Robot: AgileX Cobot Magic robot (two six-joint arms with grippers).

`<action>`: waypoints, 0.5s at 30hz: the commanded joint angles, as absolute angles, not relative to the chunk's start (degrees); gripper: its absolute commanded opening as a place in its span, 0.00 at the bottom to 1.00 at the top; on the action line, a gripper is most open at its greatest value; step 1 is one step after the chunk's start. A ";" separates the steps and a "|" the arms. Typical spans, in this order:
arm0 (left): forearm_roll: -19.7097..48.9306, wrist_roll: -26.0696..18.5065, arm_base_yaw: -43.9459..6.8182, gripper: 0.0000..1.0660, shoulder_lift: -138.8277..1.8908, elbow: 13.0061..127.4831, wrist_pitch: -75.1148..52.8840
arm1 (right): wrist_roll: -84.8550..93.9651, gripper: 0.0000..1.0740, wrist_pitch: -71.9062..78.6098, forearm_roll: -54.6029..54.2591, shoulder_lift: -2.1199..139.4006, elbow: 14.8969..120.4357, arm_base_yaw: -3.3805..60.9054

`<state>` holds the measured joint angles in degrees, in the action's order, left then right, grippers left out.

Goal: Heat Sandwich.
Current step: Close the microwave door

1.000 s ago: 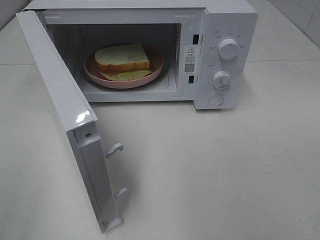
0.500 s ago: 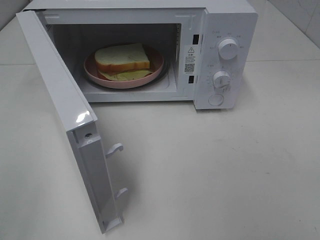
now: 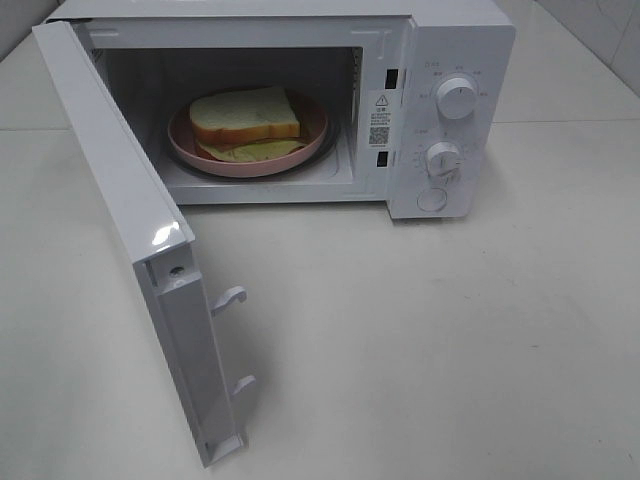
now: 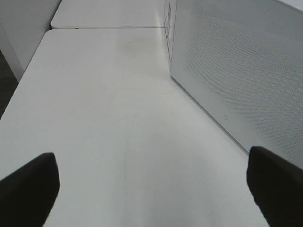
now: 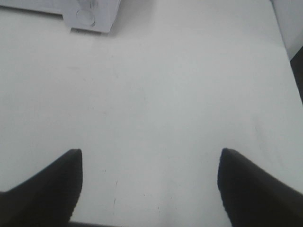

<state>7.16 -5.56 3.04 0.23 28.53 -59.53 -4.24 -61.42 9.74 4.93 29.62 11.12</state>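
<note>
Nothing has moved since a moment ago: the scene in the high view is just as it was.

I count one microwave [image 3: 440,60] toward the far edge of the counter [image 3: 450,340], with one door [image 3: 120,200] swung wide toward the near left corner. Two latch hooks [image 3: 230,298] stick out of the door's free edge. The control panel has two knobs [image 3: 457,98], one above the other, and one round button [image 3: 431,199] below them. Inside the cavity sits one pink plate [image 3: 315,125], and on it lies the one sandwich [image 3: 245,115], white bread on top and yellow-green filling showing at its front edge.

Only the high view looks into the cavity, so the sandwich and plate appear nowhere else. It shows neither arm. The left wrist view alone gives the door's outer face, a perforated grey panel. The right wrist view catches just the microwave's lower control corner with the button.

The left claw [image 4: 151,158] hangs well above the counter just beside the door's outer face, pointing along it. Its fingers [image 4: 28,189] are spread very wide, with nothing between them. The right claw [image 5: 150,152] tilts down over bare counter in front of the microwave, well apart from it. Its jaws also stand apart and hold nothing.
</note>
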 commanded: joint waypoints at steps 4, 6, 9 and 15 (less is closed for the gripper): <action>7.62 -5.44 2.86 0.95 1.89 28.42 -59.36 | -1.95 0.71 -59.24 7.91 -1.72 28.76 7.10; 7.62 -5.44 2.86 0.95 1.89 28.42 -59.36 | -1.95 0.71 -59.24 7.91 -1.66 28.76 6.70; 7.62 -5.44 2.86 0.95 1.78 28.42 -59.36 | -1.89 0.71 -59.24 7.91 -1.66 28.76 6.70; 7.62 -5.44 2.86 0.95 1.66 28.42 -59.36 | -1.95 0.71 -59.24 7.91 -1.66 28.76 6.70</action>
<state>7.16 -5.56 3.04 0.23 28.53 -59.53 -2.75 -59.93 8.08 -0.17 28.88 7.16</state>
